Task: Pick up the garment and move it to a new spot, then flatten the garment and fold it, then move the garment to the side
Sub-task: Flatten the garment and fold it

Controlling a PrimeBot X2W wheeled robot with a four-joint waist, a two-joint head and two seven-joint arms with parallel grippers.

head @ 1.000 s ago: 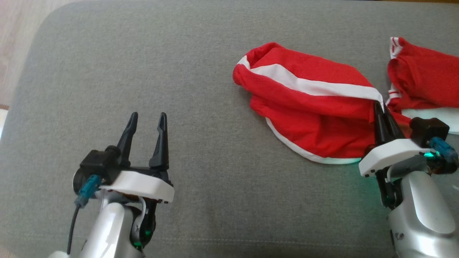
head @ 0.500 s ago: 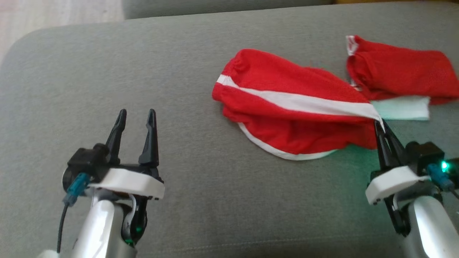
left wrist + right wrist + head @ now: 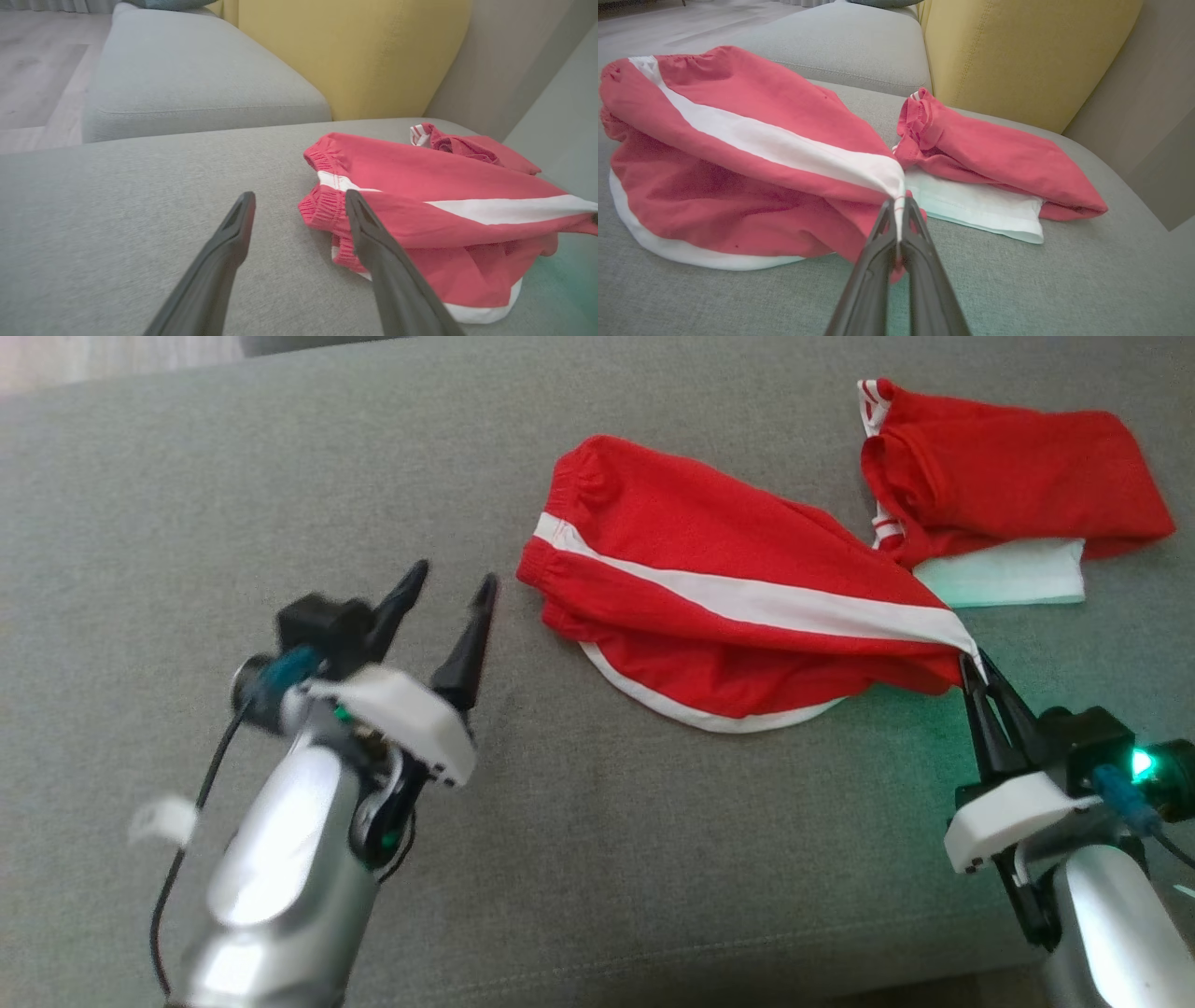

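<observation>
Red crumpled garment, white stripe in jaws of right gripper, grey cushion

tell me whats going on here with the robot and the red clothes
The robot's right end effector is shut on the end of the white side stripe of the red shorts, pulling that corner taut on the grey sofa cushion. Its left end effector is open and hovers beside the waistband end, not touching it. A second red garment lies behind, on a white cloth.
</observation>
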